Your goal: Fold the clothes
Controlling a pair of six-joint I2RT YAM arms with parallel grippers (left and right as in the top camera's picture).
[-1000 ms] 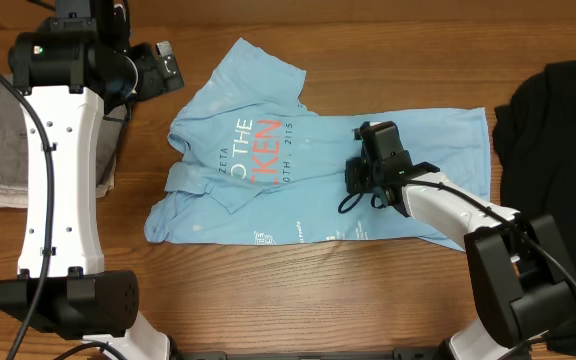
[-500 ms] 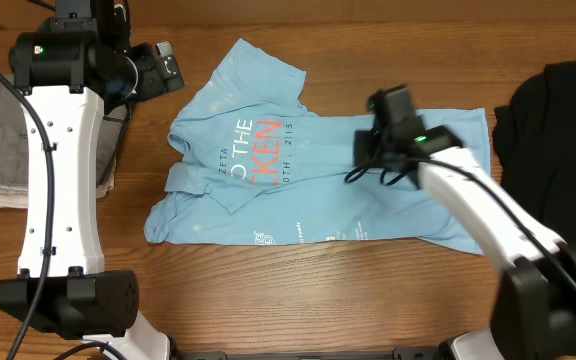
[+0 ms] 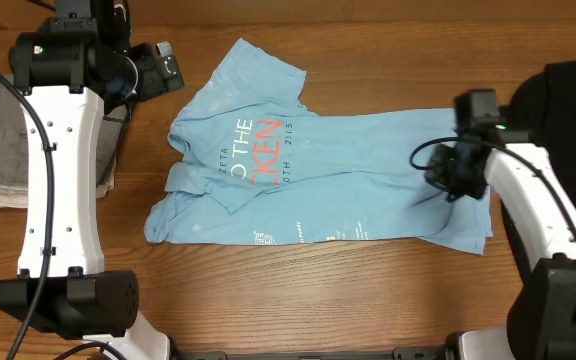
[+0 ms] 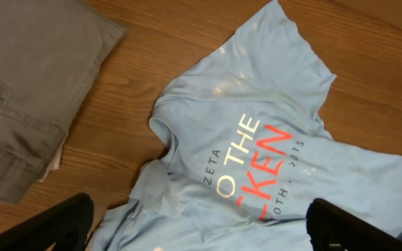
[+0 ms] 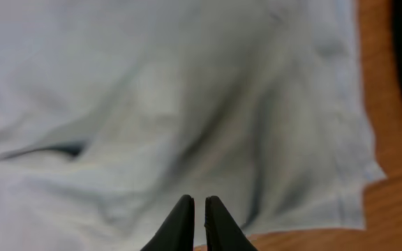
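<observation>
T-shirt (image 3: 318, 190): partly folded mid-table on wooden table (image 3: 298, 300), print up
Right gripper (image 5: 199, 201): fingers nearly touching, clamping nothing; over shirt's hem corner
Left gripper (image 4: 201, 209): fingers wide apart, empty; near shirt's printed end

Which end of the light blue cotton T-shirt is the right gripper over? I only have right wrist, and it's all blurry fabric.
Observer: Hem end, opposite the collar. Overhead puts the right gripper over the light blue cotton T-shirt near its right edge.
Operator: Folded yet?
Observer: Partly. It lies folded lengthwise, with the white and orange-red chest print facing up.
Operator: And the other arm?
Observer: The left gripper is open, off the shirt by the collar end, holding nothing.
</observation>
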